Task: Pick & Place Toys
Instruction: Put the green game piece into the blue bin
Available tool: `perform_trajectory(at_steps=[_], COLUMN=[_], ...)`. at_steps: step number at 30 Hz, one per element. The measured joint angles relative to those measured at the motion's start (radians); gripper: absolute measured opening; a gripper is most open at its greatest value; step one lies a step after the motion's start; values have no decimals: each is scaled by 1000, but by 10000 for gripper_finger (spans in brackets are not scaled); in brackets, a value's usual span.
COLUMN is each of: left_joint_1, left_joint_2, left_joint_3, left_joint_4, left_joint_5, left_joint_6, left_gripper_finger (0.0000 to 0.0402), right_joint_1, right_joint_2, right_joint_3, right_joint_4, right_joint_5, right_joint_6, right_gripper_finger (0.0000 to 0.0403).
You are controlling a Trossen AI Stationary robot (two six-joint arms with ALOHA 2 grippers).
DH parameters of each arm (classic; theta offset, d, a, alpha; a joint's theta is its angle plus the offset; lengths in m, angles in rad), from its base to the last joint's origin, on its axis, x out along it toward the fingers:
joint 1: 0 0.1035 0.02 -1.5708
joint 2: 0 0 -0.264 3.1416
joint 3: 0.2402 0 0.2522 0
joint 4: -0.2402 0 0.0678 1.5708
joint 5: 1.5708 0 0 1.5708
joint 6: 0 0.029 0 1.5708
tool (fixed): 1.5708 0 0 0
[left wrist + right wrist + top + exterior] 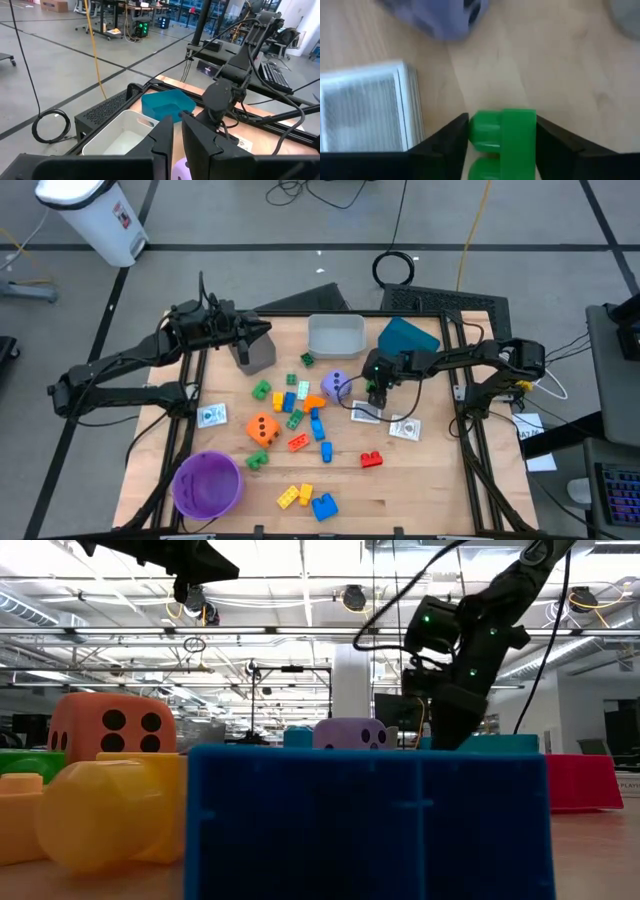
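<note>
Grasp step is in hand: the right gripper (501,145) is low on the tabletop (430,480), at about 3 o'clock of the purple die (335,387), its fingers closing around a green brick (502,142). Next it must clamp firmly, then lift straight up. The left gripper (176,150) waits clenched and empty near the white bin (125,135).

Two dotted foam dice, orange (262,429) and purple (335,387); three plastic bins; one round purple bowl (207,484); three whitish square cards.

A blue brick (365,822) fills the foreground, orange die (112,726) behind left.
</note>
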Motion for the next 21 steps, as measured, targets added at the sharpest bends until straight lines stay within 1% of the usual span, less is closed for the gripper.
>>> perform_trajectory(at_steps=[5,11,12,14,17,21], left_joint_1=[0,5,6,12,17,28], left_joint_2=[0,0,0,0,0,0], left_joint_3=[0,0,0,0,0,-1], left_joint_4=[0,14,21,29,33,35], left_joint_5=[0,0,0,-1,0,0], left_joint_6=[0,2,0,-1,-1,0], left_gripper_finger=[45,45,45,45,45,45], right_joint_1=[-2,-25,-28,-38,-63,-91], right_joint_2=[-19,-96,-118,-156,-216,-248], right_joint_3=[2,53,65,91,95,92], right_joint_4=[126,131,124,137,129,118], right_joint_5=[-31,-54,-55,-49,-51,-55], right_joint_6=[54,63,62,58,52,70], right_gripper_finger=[99,15,7,7,12,10])
